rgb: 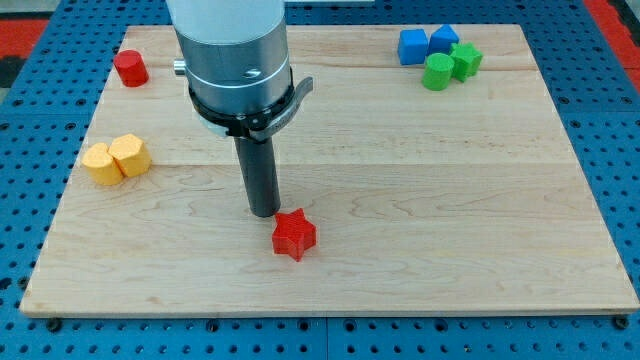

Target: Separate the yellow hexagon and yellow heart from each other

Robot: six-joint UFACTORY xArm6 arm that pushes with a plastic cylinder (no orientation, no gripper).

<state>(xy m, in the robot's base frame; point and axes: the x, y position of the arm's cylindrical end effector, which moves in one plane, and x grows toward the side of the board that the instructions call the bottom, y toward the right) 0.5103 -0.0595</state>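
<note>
The yellow hexagon and the yellow heart lie side by side, touching, near the board's left edge; the heart is on the left. My tip is near the board's middle, well to the right of both yellow blocks. It stands just up and left of a red star, close to it or touching.
A red cylinder sits at the top left corner. At the top right lie two blue blocks, a green cylinder and a green star in a cluster. The wooden board rests on a blue perforated table.
</note>
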